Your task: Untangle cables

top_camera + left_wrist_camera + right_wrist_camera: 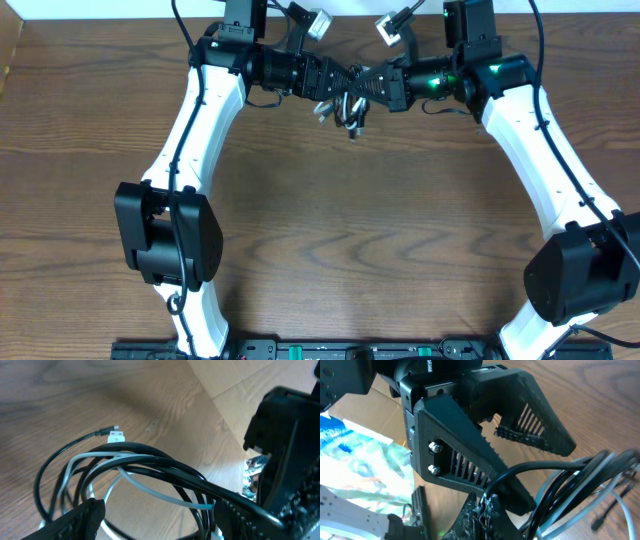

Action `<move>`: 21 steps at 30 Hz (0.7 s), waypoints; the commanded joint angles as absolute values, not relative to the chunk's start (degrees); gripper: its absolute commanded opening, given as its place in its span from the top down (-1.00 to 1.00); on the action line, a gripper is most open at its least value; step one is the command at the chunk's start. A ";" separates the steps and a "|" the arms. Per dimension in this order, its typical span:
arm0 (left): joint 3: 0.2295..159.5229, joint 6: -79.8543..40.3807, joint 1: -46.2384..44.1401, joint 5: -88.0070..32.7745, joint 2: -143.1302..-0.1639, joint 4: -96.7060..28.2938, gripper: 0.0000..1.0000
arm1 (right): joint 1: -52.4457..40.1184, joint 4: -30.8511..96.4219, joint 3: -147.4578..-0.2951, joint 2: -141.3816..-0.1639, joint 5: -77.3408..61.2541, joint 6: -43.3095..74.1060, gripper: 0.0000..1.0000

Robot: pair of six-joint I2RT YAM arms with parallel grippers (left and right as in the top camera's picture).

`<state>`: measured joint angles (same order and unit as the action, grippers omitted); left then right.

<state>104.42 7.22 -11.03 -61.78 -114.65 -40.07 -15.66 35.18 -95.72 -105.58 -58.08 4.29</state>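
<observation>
The cables hang as one tangled bundle [348, 105] at the table's far middle, where both arms meet. In the left wrist view the black cable [150, 457] loops several times around the white cable [150, 491]. A white plug [116, 436] and a small black plug [105, 431] stick out above the wood. My left gripper [157, 510] is open, and the loops pass between its spread fingers [80, 520]. My right gripper [487, 502] is shut on the black cable [555, 482]. It faces the left gripper [540, 467] at close range.
The wooden table [350, 230] stretches toward me between the two arm bases. Flat cardboard [260, 380] lies past the far edge. A crinkled colourful plastic bag [360, 460] shows behind the right gripper. Thick arm wires [300, 15] run above the wrists.
</observation>
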 commanded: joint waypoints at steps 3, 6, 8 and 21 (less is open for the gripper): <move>104.47 -0.91 -11.73 -65.12 -114.02 -35.68 -0.48 | -16.99 34.26 -95.81 -105.45 -57.32 14.63 0.98; 104.47 -5.85 -12.19 -64.88 -114.02 -31.59 -0.47 | -17.82 31.90 -95.81 -105.45 -57.34 18.81 0.98; 104.47 -12.08 -12.67 -63.51 -114.02 -27.44 -0.41 | -19.27 31.07 -95.81 -105.45 -57.30 19.75 0.98; 104.47 -15.79 -12.45 -59.27 -114.02 -26.87 -0.40 | -20.16 47.22 -95.79 -105.45 -24.60 17.72 0.94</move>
<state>104.18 -15.29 -12.23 -59.59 -114.65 -26.89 -19.25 44.86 -95.66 -105.58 -37.47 18.57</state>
